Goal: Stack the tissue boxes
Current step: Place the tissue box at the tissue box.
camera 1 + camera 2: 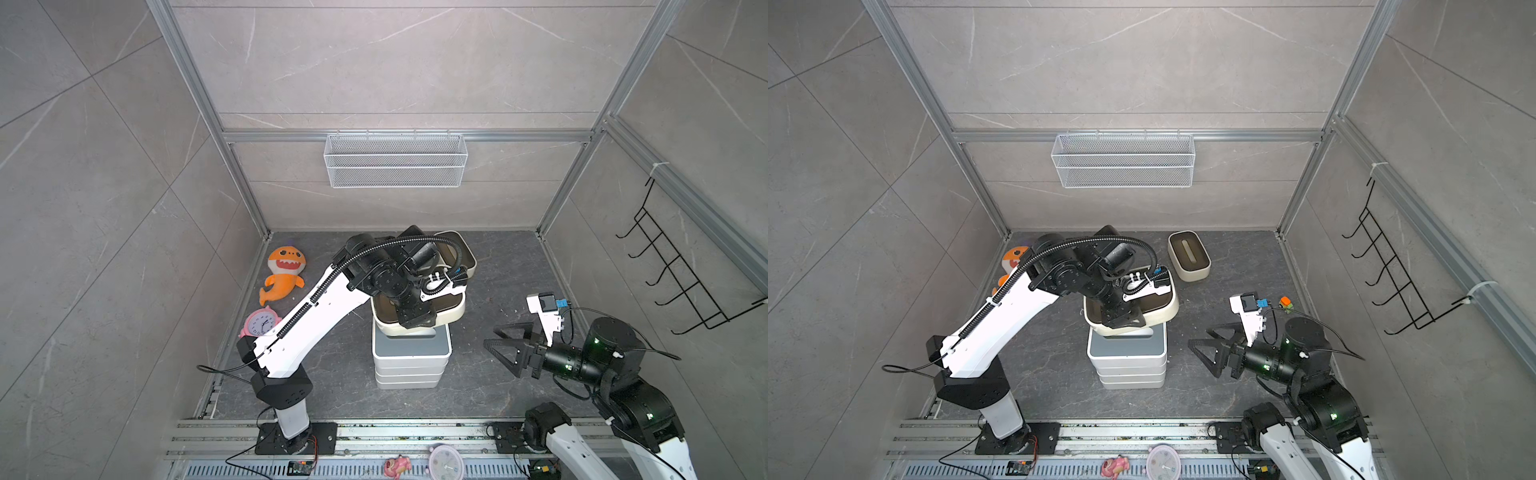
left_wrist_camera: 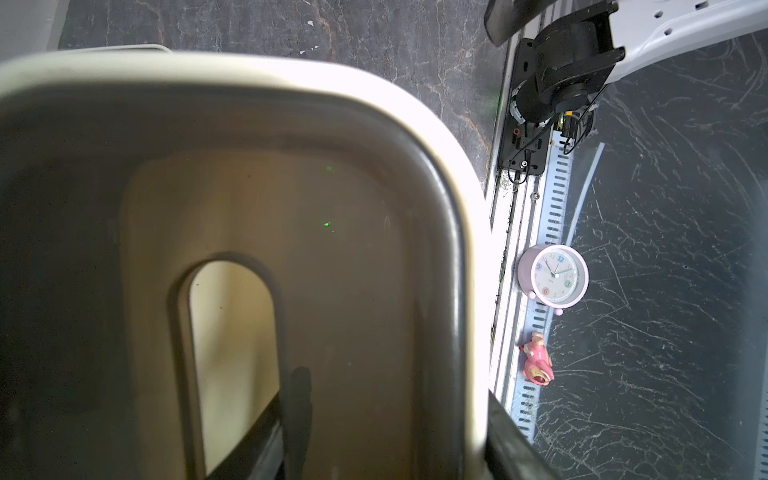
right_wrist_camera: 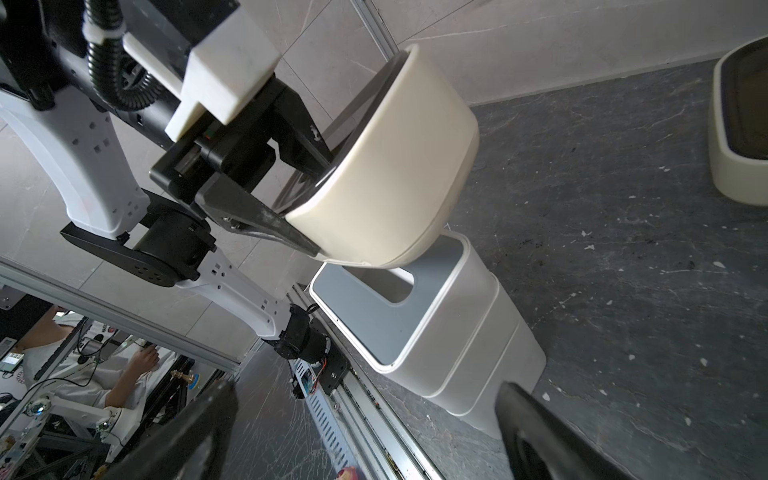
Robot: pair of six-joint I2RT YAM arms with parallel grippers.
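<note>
We see the cream box with its dark-brown lid held tilted in the air. Its lower edge is just over the grey lid of the stack of white boxes in the middle of the surface; we cannot tell whether the two touch. The left pincer is clamped on this box's rim, one finger on the lid side and the other along the outer wall. The second cream box stands upright near the back wall, apart from the stack. To the right of the stack, the right pincer hangs with its jaws spread wide and nothing between them. At the left edge lie an orange shark plush and a pink clock. A white wire basket hangs on the back wall.
</note>
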